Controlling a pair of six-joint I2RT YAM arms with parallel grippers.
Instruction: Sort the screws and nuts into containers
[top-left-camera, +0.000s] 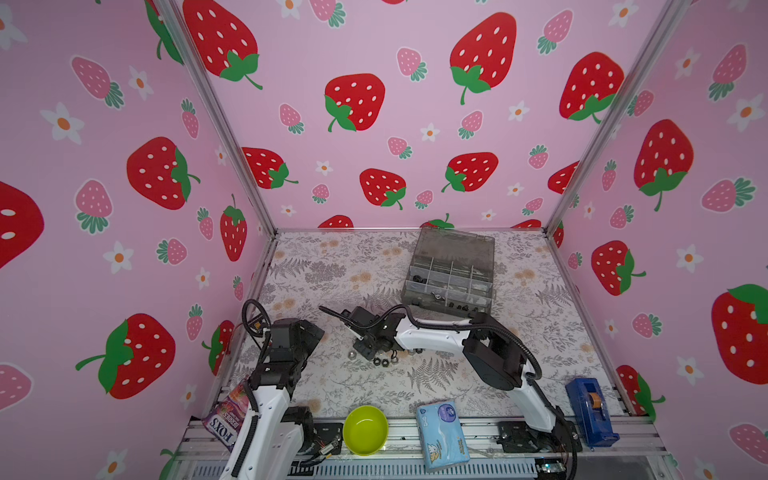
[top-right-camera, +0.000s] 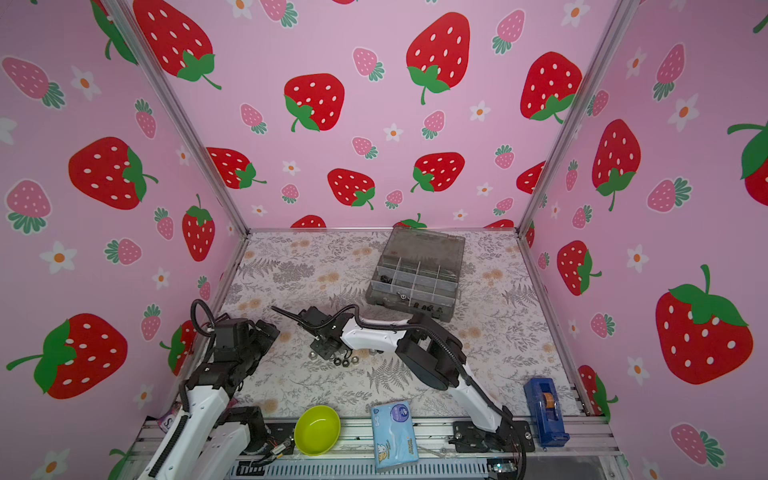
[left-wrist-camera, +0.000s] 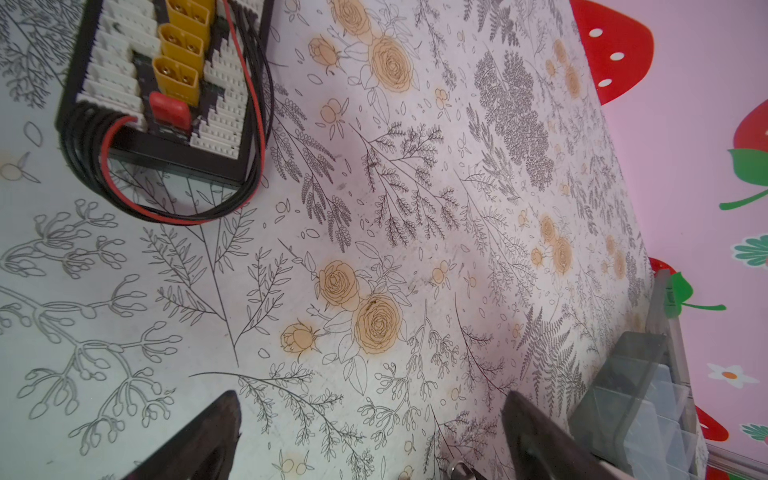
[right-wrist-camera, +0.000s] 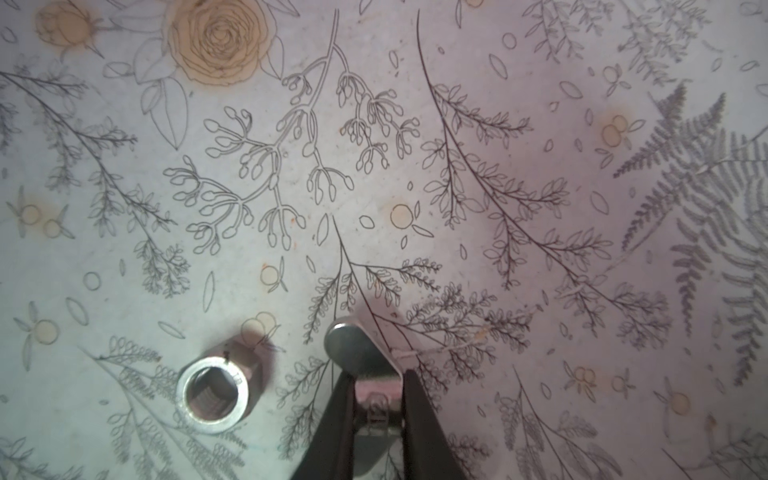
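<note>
In the right wrist view my right gripper (right-wrist-camera: 377, 374) is shut on a silver wing nut (right-wrist-camera: 357, 353), held low over the floral mat. A silver nut (right-wrist-camera: 214, 392) stands on the mat beside it. Both top views show that gripper (top-left-camera: 363, 347) (top-right-camera: 322, 351) at the left end of a row of loose black and silver nuts (top-left-camera: 384, 360) (top-right-camera: 345, 360). The smoky-grey organizer box (top-left-camera: 446, 305) (top-right-camera: 409, 309) sits behind with its lid up; some compartments hold small dark pieces. My left gripper (top-left-camera: 311, 328) (left-wrist-camera: 372, 399) hangs open and empty over bare mat at the left.
A lime-green bowl (top-left-camera: 365, 430), a blue tissue pack (top-left-camera: 442, 434) and a blue tape dispenser (top-left-camera: 592, 411) line the front rail. A candy packet (top-left-camera: 226, 415) lies by the left arm's base. A black connector board with wires (left-wrist-camera: 166, 79) rests on the mat.
</note>
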